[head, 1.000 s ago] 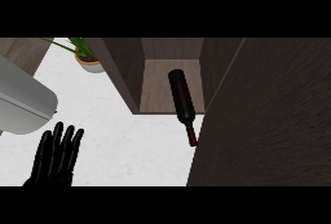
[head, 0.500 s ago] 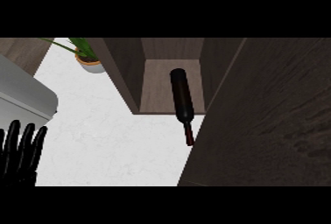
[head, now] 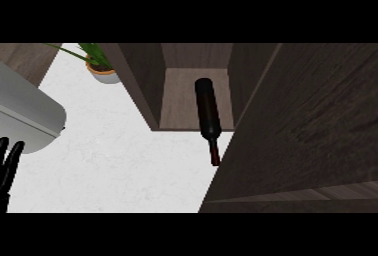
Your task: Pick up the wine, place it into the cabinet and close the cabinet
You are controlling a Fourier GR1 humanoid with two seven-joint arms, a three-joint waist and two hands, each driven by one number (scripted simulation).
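My left hand (head: 9, 165) shows only straight, open fingertips, far left of the wine bottle (head: 208, 112) lying lengthwise, neck poking past the cabinet (head: 295, 125) shelf edge.

My fingers (head: 9, 160), at the near left edge, are plain black against the table (head: 125, 165), which is white with a faint grey marbled mottling. The wine (head: 208, 112) bottle is black along its body and turns dark red at the near end of its neck, while the cabinet (head: 184, 95) it lies in is dark brown with a lengthwise wood grain, and its door (head: 310, 125) on the right shows the same brown grain. At the far left stands a plant (head: 94, 55) with green leaves in a white-grey pot with an orange rim (head: 105, 75), and at the left sits a light grey appliance (head: 26, 112) with a paler, almost white front.
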